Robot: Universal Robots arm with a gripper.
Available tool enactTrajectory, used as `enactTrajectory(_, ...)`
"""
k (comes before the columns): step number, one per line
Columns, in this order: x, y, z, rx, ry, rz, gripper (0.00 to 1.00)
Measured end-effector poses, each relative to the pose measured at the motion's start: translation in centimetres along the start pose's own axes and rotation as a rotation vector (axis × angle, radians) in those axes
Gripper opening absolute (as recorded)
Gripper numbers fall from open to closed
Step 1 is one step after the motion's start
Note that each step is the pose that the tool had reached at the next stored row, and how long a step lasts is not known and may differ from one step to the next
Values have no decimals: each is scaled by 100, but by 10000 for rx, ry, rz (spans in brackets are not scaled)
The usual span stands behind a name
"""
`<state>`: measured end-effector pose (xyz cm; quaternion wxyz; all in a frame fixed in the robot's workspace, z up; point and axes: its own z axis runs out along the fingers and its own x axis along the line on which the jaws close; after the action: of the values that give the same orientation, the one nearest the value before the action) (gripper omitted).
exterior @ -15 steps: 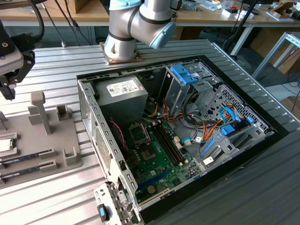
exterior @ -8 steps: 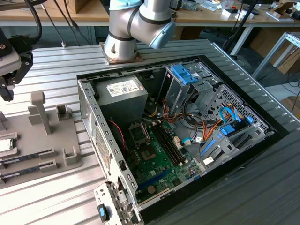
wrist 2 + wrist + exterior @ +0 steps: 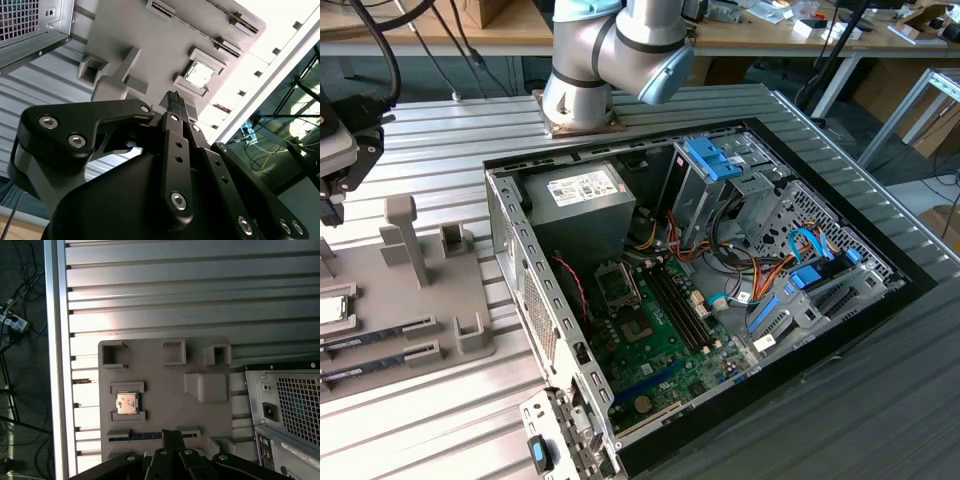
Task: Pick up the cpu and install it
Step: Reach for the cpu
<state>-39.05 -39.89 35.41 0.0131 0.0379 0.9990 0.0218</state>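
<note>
The cpu (image 3: 127, 403) is a small silvery square lying flat in a framed slot of the grey holder tray (image 3: 165, 385). It also shows in the second wrist view (image 3: 200, 74) and at the exterior view's left edge (image 3: 332, 308). My gripper (image 3: 170, 436) hangs well above the tray, over a spot beside the cpu, with its black fingers (image 3: 173, 101) pressed together and nothing between them. In the exterior view the gripper (image 3: 332, 205) is at the far left, high above the tray. The motherboard's cpu socket (image 3: 618, 286) sits inside the open computer case (image 3: 510, 240).
Two long dark memory sticks (image 3: 375, 340) lie in tray slots near the cpu. Grey posts (image 3: 405, 238) rise from the tray. The case's metal side wall (image 3: 287, 410) stands next to the tray. The ribbed table's edge (image 3: 55, 365) runs past the tray.
</note>
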Motion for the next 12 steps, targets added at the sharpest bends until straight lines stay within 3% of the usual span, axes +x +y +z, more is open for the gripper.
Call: enactTrajectory(12,87,-10,67,2,3,0,11)
